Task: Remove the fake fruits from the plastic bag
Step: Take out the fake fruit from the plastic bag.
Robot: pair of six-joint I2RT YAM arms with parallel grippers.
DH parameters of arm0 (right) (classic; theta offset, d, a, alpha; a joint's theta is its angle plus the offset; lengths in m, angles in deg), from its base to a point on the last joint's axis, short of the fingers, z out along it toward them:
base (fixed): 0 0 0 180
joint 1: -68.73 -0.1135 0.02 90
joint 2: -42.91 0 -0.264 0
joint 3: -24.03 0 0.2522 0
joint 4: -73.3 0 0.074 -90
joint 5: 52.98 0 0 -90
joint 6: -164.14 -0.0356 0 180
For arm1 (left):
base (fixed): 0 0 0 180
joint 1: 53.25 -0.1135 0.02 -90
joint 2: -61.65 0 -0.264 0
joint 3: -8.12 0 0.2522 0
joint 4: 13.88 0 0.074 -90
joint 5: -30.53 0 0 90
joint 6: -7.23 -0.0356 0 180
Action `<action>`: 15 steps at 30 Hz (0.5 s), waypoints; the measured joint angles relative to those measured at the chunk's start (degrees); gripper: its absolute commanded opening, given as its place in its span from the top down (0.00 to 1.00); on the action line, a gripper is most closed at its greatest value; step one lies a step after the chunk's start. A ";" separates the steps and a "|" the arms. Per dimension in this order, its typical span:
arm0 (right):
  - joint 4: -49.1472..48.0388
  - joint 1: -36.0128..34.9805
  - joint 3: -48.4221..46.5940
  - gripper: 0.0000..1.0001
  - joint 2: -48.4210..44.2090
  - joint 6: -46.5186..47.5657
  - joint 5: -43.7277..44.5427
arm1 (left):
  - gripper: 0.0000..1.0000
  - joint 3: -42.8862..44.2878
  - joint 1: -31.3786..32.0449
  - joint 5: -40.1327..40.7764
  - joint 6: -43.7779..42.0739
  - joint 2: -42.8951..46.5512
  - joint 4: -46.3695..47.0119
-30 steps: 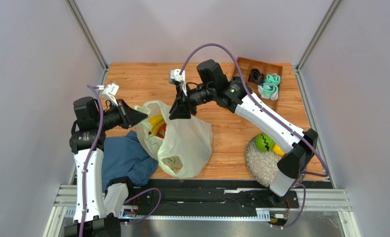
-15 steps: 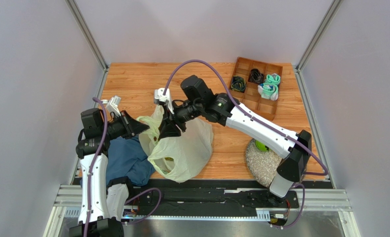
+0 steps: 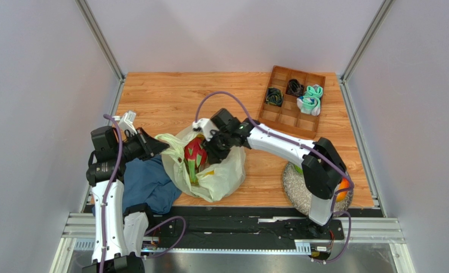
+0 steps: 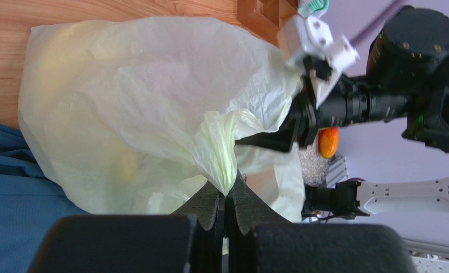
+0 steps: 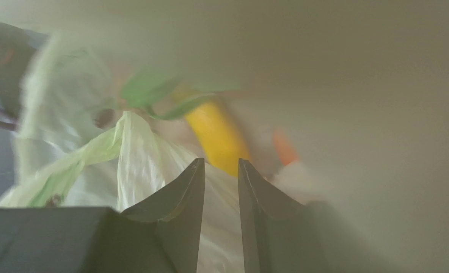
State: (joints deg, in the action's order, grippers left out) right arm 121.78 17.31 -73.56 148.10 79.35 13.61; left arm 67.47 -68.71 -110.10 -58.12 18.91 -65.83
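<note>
My left end effector [image 3: 159,147] is clamped shut on a twisted fold at the rim of the plastic bag [image 3: 224,173], and in the left wrist view that pale film [image 4: 124,114] bunches into a point right between my fingertips [image 4: 216,200]. The bag sits near the middle of the bench [image 3: 164,96], slumped, with its mouth towards my left arm and its left edge lying over the blue cloth [image 3: 147,185]. My right end effector [image 3: 208,152] is down at the bag's open mouth, just beside the pink dragon fruit [image 3: 195,154], which shows inside the opening. From the right wrist, my jaws stand narrowly apart [image 5: 221,165] with nothing I can make out gripped between them; the view is blurred, but a yellow banana [image 5: 215,133] lies just past the tips, with green bits above it and crumpled bag film [image 5: 141,153] to the left. Outside the bag, to the right, a mango [image 3: 342,189] and a sliver of green watermelon [image 3: 297,169] rest on a speckled mat [image 3: 294,190], partly hidden by my right arm. A wooden tray [image 3: 278,116] with compartments sits at the far right corner, holding rolled socks [image 3: 310,99].
</note>
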 measured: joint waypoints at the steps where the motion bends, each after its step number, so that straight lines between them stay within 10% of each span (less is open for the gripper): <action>1: 1.11 1.73 0.85 0.64 -0.61 0.17 1.38 | 1.00 0.00 0.00 -0.02 0.26 0.31 0.00; 5: 4.04 6.78 1.75 0.57 -4.74 0.85 5.07 | 1.00 -0.11 0.00 -0.57 1.64 1.46 0.42; 15: -2.69 -5.95 -3.45 0.12 -3.50 -5.90 8.50 | 1.00 -0.85 0.00 -1.95 2.12 1.97 0.22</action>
State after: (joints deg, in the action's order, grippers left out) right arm 119.09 11.36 -77.01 144.60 73.45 22.11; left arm 66.62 -68.71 -112.04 -56.00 20.88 -65.61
